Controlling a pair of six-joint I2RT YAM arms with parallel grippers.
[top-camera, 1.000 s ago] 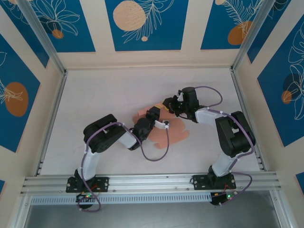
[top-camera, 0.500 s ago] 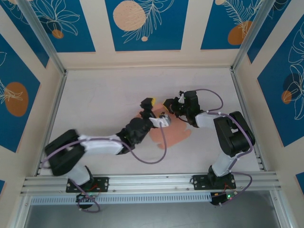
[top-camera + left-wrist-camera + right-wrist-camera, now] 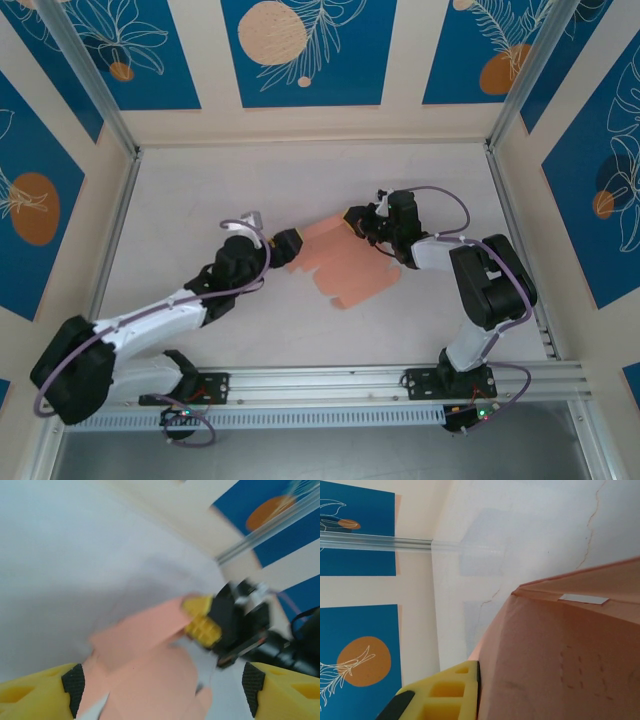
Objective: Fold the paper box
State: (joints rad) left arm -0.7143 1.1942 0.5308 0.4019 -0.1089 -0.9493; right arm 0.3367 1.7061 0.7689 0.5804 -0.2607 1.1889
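One salmon-pink paper box (image 3: pixel 350 265), a tabbed sheet partly folded, lies on the surface (image 3: pixel 200 200) between the two sets of jaws. Right jaws pinched shut on its far flap, which looks slightly raised. Left jaws gaping wide, holding nothing, just beside the opposite edge, yellow fingertips (image 3: pixel 35 690) well above and short of it. Risk: thin card creases or tears at the pinch if the left pushes off-line, or the sheet skids.

The paper box (image 3: pixel 350 265) is thin matt card; the table (image 3: pixel 200 190) looks smooth and matt
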